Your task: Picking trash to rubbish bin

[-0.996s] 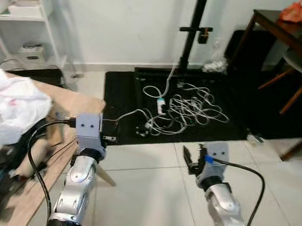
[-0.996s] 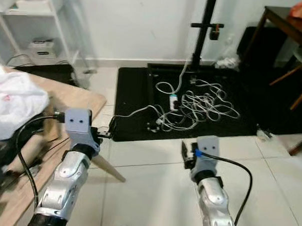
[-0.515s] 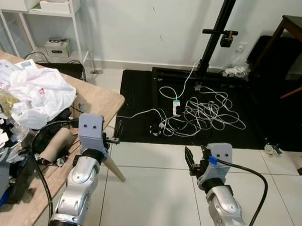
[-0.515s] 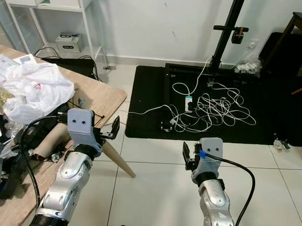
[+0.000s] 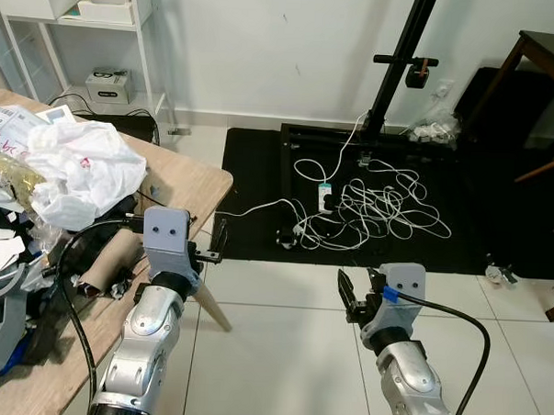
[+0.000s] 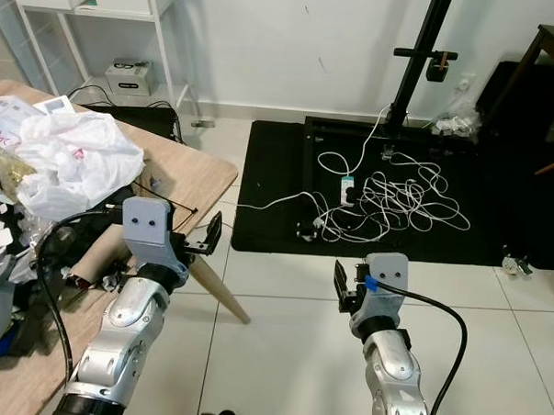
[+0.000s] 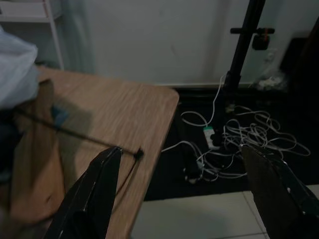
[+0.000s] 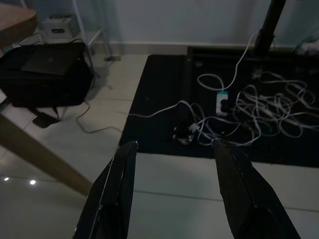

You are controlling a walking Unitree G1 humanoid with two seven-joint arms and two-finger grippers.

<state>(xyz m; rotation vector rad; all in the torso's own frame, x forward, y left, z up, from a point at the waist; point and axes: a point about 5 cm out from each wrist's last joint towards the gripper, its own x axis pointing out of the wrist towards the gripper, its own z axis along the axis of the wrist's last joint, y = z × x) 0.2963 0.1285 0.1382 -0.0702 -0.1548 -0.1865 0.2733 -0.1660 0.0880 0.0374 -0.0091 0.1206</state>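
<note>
Left eye view: cluttered table (image 5: pixel 191 181) left, tangled cables (image 5: pixel 379 198) ahead; both grippers' jaws apart.

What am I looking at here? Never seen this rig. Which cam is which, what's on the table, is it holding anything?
It is a walking humanoid with two silver arms, each ending in a two-fingered black hand. The two wide pictures come from a stereo camera in its head, looking forward and down. The two dark pictures come from cameras on the wrists, each looking along that hand's own fingers.

The left hand hangs by the corner of a wooden table; the right hand is over the tiled floor. Both are open and hold nothing.

On the table lie a crumpled white plastic bag, a cardboard tube and mixed clutter. Ahead, white cables sprawl on a black mat around a black stand.
</note>
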